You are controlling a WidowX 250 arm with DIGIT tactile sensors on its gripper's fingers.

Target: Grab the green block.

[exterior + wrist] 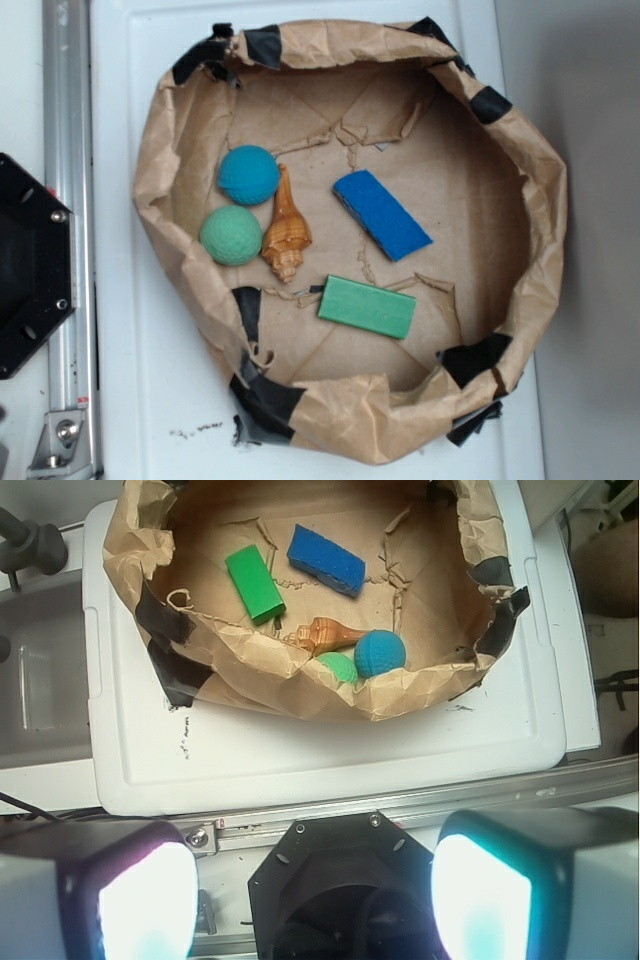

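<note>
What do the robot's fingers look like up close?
In the wrist view, the gripper has two chunky, squarish fingers with grey outer sides and pale, glowing whitish-teal inner pads. Between them sits a black, angular base plate with small silver screws. No cables on the gripper show.

**Green block lies in the paper nest, gripper far off**

We see our gripper (314, 890) with fingers (145, 900) spread wide, well apart from the green block (255, 583), which lies beside the blue block (326, 560) inside the paper ring (300, 675).
</note>
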